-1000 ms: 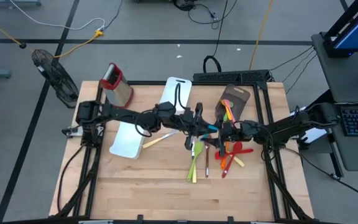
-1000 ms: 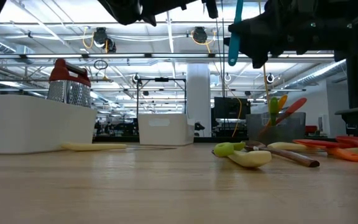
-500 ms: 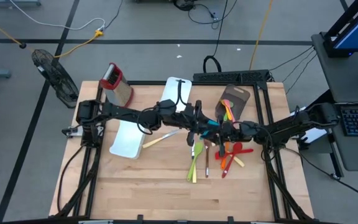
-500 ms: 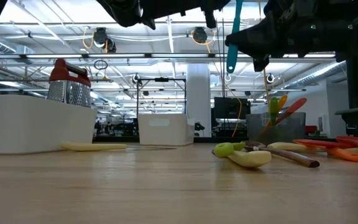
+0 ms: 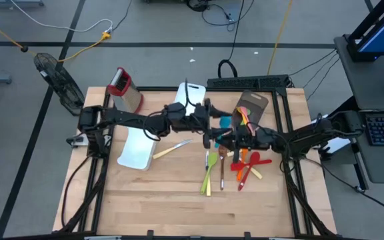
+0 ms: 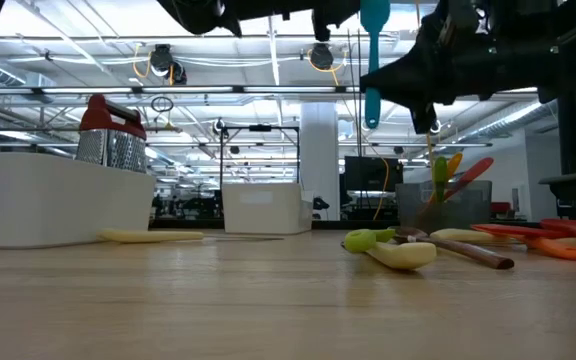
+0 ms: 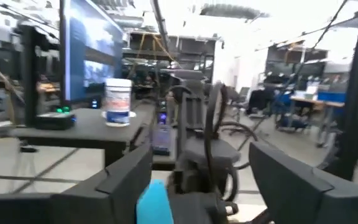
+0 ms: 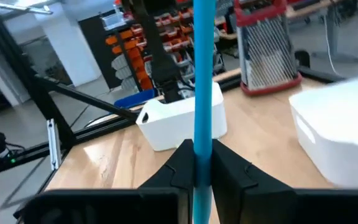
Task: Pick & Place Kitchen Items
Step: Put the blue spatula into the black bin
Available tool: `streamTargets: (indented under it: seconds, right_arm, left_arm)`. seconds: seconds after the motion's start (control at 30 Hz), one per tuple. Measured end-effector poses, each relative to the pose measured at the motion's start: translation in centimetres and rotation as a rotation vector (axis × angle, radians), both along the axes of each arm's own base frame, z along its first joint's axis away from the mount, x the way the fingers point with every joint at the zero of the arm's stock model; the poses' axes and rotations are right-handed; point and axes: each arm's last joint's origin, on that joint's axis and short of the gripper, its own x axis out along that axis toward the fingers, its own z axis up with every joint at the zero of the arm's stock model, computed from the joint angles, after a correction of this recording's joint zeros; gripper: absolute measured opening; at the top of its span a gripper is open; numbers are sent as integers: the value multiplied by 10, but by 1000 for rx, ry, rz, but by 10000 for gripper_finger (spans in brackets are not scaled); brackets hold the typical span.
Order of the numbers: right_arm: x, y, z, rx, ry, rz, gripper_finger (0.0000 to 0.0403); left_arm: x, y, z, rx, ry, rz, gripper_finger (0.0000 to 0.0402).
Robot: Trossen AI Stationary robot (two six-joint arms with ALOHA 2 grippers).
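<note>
The left pincer [image 5: 209, 123] has let go; holder [image 5: 252, 105] holds spatulas [image 5: 245, 117].

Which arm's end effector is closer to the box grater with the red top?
Left. The left end effector hangs over mid-table, open, on the side toward the box grater. The right end effector, shut on the blue utensil, is farther away.

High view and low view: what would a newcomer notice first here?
Above the table's middle, the right gripper holds a blue utensil in the air, while the left gripper stands open beside it. Below, colourful utensils lie scattered on the wooden table, right of centre.
</note>
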Motion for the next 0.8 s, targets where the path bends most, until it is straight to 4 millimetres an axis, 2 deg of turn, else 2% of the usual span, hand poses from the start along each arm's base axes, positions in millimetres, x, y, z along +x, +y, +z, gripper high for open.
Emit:
streamTargets:
  seconds: [0.13, 0.33, 0.57, 0.7, 0.8]
  right_arm:
    - [-1, -9, -5, 98, 40, -36, 22]
    - [-8, -31, 3, 310, 6, -42, 22]
    - [-28, -68, 17, 650, -42, 42, 22]
    - [-41, -84, 21, 862, -25, 83, 22]
    - [-50, -93, 26, 943, -63, 64, 22]
  left_arm:
    - [-13, 11, 18, 71, 34, 58, 307]
    - [-42, 19, 29, 96, 310, 110, 333]
    - [-49, 1, 9, 112, 562, 93, 332]
    - [-47, -18, -13, 164, 651, 120, 325]
    - [-51, -28, -30, 191, 663, 135, 322]
